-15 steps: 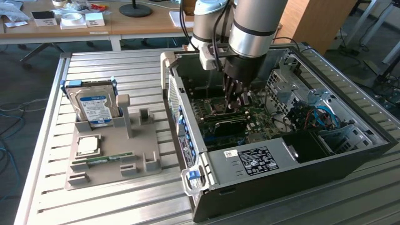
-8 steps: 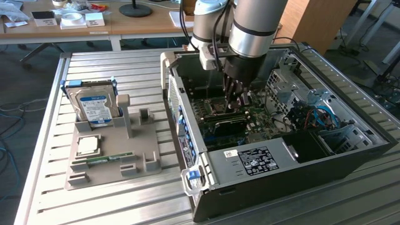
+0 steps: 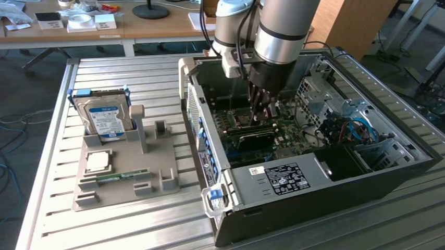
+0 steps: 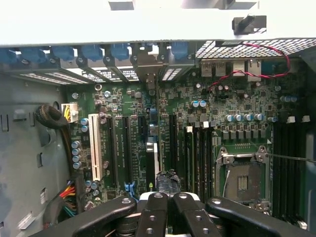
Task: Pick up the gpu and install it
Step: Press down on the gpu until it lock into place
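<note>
inside computer case [image 3: 389, 172], arm reaches straight down over motherboard [image 4: 207, 123].

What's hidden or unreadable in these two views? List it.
- gpu: not identifiable. In the exterior view the gripper and arm cover the slot area of the motherboard.
- Wrist view: the gripper's body hides the near ends of the expansion slots.
- Exterior view: text on the power supply label and the hard drive label is too small to read.

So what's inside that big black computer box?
Inside the computer case lies a green motherboard with an empty processor socket. The gripper reaches down inside. The power supply covers whatever lies beneath it.
</note>
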Controlling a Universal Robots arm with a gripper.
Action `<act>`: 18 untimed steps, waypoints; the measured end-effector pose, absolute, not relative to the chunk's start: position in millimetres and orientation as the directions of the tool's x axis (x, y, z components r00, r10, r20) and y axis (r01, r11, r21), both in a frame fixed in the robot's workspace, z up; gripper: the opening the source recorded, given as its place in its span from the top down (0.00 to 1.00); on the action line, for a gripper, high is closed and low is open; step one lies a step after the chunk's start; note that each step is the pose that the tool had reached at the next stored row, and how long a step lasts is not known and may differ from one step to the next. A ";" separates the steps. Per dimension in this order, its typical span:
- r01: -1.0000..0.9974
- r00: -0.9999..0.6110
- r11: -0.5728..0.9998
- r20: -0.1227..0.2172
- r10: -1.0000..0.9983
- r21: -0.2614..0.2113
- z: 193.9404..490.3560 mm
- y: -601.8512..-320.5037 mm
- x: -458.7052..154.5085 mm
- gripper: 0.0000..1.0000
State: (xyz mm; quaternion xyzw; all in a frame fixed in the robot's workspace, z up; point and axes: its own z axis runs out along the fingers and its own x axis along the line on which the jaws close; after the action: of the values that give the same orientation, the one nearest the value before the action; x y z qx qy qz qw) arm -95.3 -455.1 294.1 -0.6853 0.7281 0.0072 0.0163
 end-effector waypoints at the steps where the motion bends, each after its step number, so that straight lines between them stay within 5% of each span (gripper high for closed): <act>1: -0.998 -0.060 0.061 -0.033 -0.998 -0.012 292.7 -455.1 -95.3 0.89; 18: -0.998 -0.060 0.061 -0.033 -0.998 -0.012 282.4 -455.2 -95.3 0.89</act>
State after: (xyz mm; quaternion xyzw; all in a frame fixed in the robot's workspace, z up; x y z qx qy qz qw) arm -95.3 -455.2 282.4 -0.6853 0.7281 0.0071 0.0161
